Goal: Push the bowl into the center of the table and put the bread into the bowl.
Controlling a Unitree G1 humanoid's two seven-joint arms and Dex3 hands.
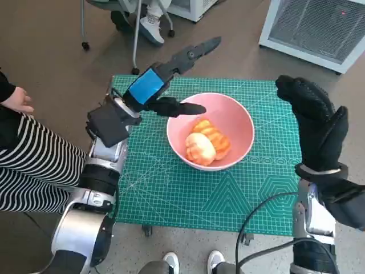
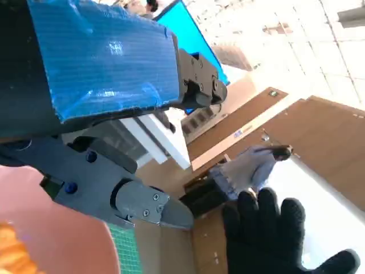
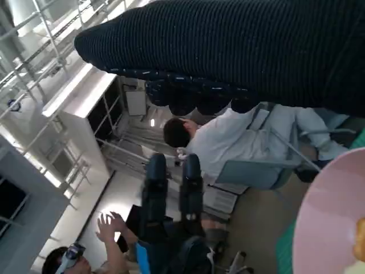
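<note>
A pink bowl (image 1: 239, 123) stands near the middle of the green cutting mat (image 1: 188, 200), and the bread (image 1: 206, 142), golden and glazed, lies inside it. My left hand (image 1: 162, 77) hovers above the bowl's left rim with its fingers stretched out and nothing in them. Raised over the mat's right edge, my right hand (image 1: 312, 117) in the black glove is spread open and empty. The left wrist view catches a bit of the bowl (image 2: 34, 225), the bread (image 2: 11, 254) and the gloved right hand (image 2: 274, 237). The right wrist view shows the bowl's rim (image 3: 333, 220).
A person in striped clothing (image 1: 28, 165) sits close at the left, one hand (image 1: 17, 100) near the table. A chair on castors (image 1: 122, 23) and a foot stand beyond the far edge. A white appliance (image 1: 316, 25) is at the far right. Cables (image 1: 268, 228) hang by my right arm.
</note>
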